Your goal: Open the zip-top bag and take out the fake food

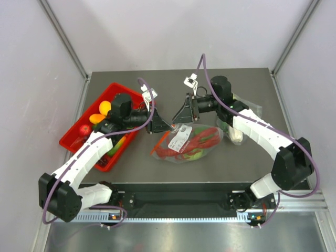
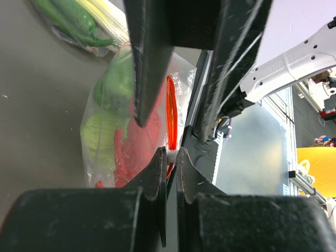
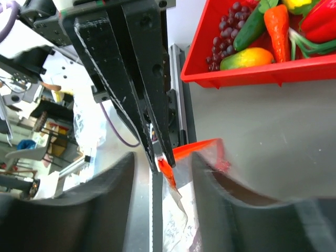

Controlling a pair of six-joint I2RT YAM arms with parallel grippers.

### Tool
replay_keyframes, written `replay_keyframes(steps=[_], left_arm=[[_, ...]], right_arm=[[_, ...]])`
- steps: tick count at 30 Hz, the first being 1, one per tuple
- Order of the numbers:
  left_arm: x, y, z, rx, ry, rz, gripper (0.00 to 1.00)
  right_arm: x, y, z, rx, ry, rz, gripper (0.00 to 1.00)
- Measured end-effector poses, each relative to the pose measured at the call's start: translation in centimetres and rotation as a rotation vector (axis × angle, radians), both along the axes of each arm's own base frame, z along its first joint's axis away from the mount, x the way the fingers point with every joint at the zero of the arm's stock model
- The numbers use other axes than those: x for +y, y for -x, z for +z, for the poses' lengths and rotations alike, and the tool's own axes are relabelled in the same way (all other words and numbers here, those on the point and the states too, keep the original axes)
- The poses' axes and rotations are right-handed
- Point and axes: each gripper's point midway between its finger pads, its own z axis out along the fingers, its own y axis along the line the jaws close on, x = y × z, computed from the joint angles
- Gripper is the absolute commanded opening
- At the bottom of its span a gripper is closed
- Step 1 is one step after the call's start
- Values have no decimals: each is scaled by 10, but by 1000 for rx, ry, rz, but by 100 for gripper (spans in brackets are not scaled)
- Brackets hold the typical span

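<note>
The zip-top bag (image 1: 190, 142) lies at the table's middle, its red-orange zip strip (image 2: 171, 105) at the left end. Inside is the fake food: a red toy lobster (image 1: 203, 138), a pale green cabbage (image 2: 102, 131) and a darker green piece (image 2: 118, 79). My left gripper (image 1: 168, 126) is shut on the white slider (image 2: 171, 155) of the strip. My right gripper (image 1: 184, 122) is open just above the bag's mouth. Its blurred fingers (image 3: 226, 194) stand either side of the strip's corner (image 3: 197, 149), not gripping it.
A red tray (image 1: 79, 147) at the left holds yellow and orange toy fruits, grapes (image 3: 228, 26) and a carrot. A second clear bag with leek (image 1: 234, 131) lies under my right arm; it also shows in the left wrist view (image 2: 84, 21).
</note>
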Motion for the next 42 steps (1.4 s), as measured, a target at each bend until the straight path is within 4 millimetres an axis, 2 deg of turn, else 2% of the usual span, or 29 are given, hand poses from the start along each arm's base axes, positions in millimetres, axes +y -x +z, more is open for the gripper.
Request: replay_keyframes(steps=[1,3,4,7,14,23,34,42], left_arm=[[0,0,0,0,0,0,0],[0,0,0,0,0,0,0],[0,0,0,0,0,0,0],[0,0,0,1,0,0,0],[1,-4,-3,9,-7,12,0],[2,-10,-3,-10,-11,35,0],[8,-1,-8,-21,-23,40,0],[10,2,-6,-23,-21,40,0]], right_arm=[[1,1,-2,1,5,4,31],[2,4,-4,5,15,11,24],[2,5,-6,9,22,13,15],[2,6,-9,8,40,11,0],[1,0,-15,-26,86,-53,0],[-7,-18,-6,-117,116,-234,0],[-19,-34,-5,-143,140,-386,0],[-36,-55,-3,-156,153,-486,0]])
